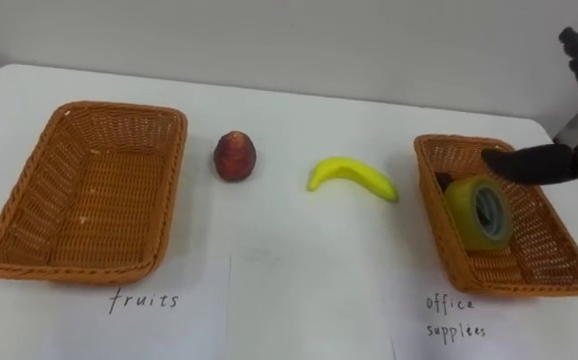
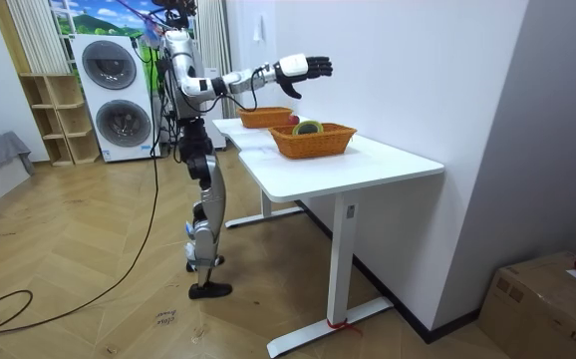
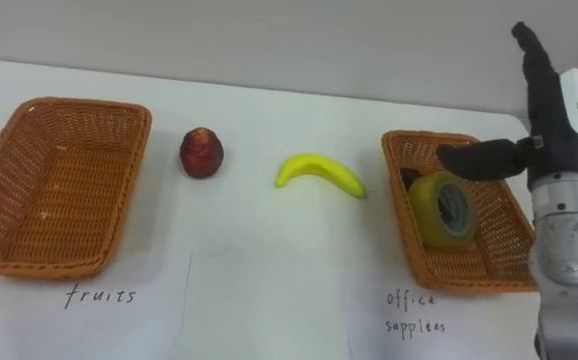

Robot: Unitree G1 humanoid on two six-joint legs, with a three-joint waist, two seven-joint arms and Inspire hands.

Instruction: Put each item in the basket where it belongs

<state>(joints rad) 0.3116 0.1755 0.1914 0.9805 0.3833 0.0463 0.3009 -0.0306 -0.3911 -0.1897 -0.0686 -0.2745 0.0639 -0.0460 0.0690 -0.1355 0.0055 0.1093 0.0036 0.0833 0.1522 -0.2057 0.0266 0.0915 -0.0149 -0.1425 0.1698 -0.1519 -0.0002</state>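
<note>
The right hand [image 3: 557,125] hovers over the far right side of the right basket [image 3: 466,280], fingers straight and spread, thumb out, holding nothing. Below it a roll of yellow tape [image 3: 441,208] leans inside that basket. To its left, 2 fruits lie on the white table [image 3: 269,290]: a banana [image 3: 319,172] near the basket, and a red fruit [image 3: 201,153] close to the left basket [image 3: 49,190], which holds nothing. The supplies look sorted, so fruit seems next: reach left, close on the banana, and carry it across to the left basket.
</note>
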